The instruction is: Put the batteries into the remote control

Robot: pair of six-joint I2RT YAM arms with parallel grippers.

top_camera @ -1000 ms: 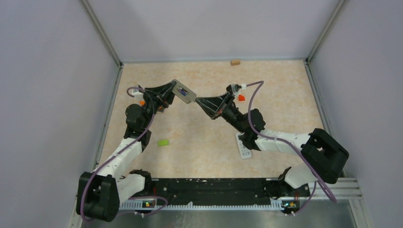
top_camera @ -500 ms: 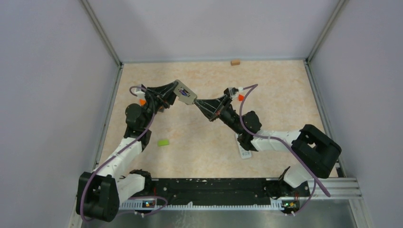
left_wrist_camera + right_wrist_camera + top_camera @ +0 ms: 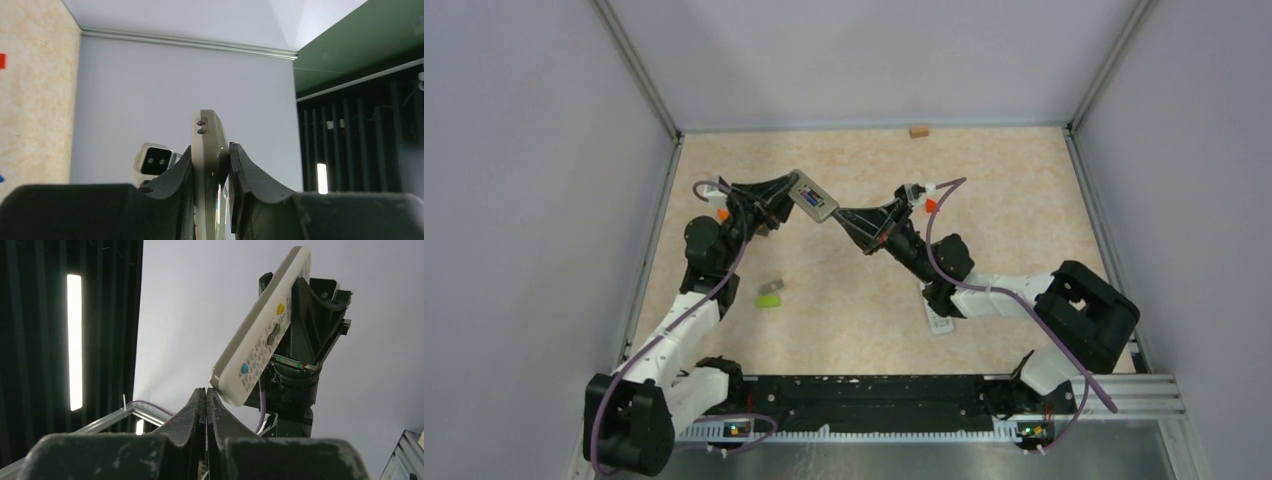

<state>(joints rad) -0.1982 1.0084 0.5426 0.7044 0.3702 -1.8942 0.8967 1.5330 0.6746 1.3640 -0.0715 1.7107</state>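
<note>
My left gripper (image 3: 797,199) is shut on a beige remote control (image 3: 810,197) and holds it in the air, back side up. Its open compartment shows a dark blue-purple battery (image 3: 809,196). In the left wrist view the remote (image 3: 209,150) stands edge-on between my fingers. My right gripper (image 3: 838,212) is shut, its tips (image 3: 206,389) touching the lower end of the remote (image 3: 262,352), whose button side faces that camera. Nothing shows between the right jaws. The other batteries are out of view.
A second white remote (image 3: 938,318) lies on the table under my right arm. A green block (image 3: 767,300) has a small grey piece (image 3: 772,287) beside it. A red wedge (image 3: 931,205), an orange piece (image 3: 722,214) and a wooden block (image 3: 918,130) lie farther back.
My right gripper has moved only slightly, its tips still at the remote's end. A small grey piece has appeared beside the green block. The left arm has shifted slightly.
</note>
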